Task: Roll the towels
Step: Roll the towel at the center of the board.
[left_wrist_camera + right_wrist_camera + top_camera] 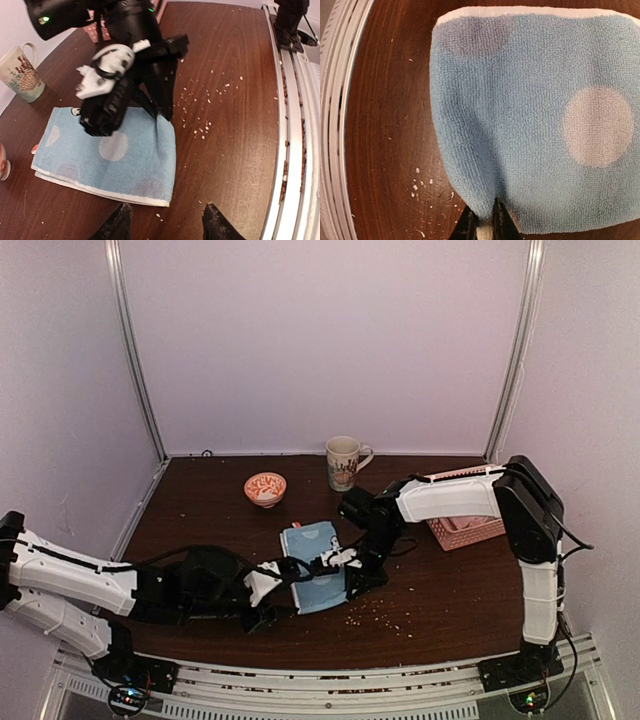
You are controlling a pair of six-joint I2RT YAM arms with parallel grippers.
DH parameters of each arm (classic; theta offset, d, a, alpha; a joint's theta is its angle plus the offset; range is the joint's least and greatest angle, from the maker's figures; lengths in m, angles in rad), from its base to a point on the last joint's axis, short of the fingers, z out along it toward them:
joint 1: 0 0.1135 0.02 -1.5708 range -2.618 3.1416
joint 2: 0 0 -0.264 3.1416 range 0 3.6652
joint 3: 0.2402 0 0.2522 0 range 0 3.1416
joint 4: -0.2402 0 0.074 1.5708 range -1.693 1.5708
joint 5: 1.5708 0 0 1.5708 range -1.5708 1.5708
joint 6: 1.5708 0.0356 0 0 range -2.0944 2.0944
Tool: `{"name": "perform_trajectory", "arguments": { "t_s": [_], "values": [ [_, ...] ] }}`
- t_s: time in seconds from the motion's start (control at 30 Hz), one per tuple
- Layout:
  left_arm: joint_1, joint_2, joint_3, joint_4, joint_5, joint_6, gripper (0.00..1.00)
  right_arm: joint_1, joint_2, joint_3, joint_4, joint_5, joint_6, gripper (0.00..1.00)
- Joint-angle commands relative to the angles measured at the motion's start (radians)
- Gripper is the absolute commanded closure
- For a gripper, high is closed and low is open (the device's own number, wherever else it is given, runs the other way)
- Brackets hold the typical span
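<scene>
A light blue towel (312, 540) with pale round patches lies folded flat in the middle of the table. My right gripper (484, 217) is shut on a pinch of the towel's (520, 110) edge, which puckers into a crease between the fingers. In the left wrist view the right gripper (161, 114) comes down on the towel's (115, 155) right side. My left gripper (167, 212) stands open just off the towel's near white-hemmed corner, with only bare table between its fingers. From above, the left gripper (283, 580) and right gripper (352, 575) sit at opposite sides of the towel.
A patterned mug (343, 462) and a small orange-and-white bowl (265, 487) stand behind the towel. A pink lattice basket (465, 525) sits at the right under the right arm. Crumbs (375, 615) dot the table near the metal rail (330, 685).
</scene>
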Motion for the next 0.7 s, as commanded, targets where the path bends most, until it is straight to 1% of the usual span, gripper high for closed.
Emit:
{"name": "perform_trajectory", "arguments": {
  "t_s": [0.0, 0.1, 0.3, 0.47, 0.6, 0.67],
  "values": [
    [-0.050, 0.114, 0.057, 0.040, -0.034, 0.097, 0.51, -0.014, 0.024, 0.033, -0.122, -0.104, 0.007, 0.89],
    [-0.061, 0.211, 0.105, 0.062, -0.054, 0.136, 0.51, -0.017, 0.040, 0.047, -0.129, -0.115, 0.016, 0.89],
    [-0.063, 0.370, 0.206, 0.106, -0.109, 0.265, 0.49, -0.025, 0.083, 0.072, -0.159, -0.129, 0.025, 0.89],
    [-0.063, 0.477, 0.267, 0.107, -0.065, 0.313, 0.50, -0.025, 0.091, 0.071, -0.165, -0.149, 0.029, 0.89],
    [-0.063, 0.503, 0.265, 0.123, -0.011, 0.318, 0.50, -0.026, 0.087, 0.066, -0.159, -0.150, 0.033, 0.89],
    [-0.063, 0.512, 0.258, 0.134, -0.012, 0.318, 0.50, -0.027, 0.089, 0.066, -0.158, -0.150, 0.032, 0.89]
  ]
}}
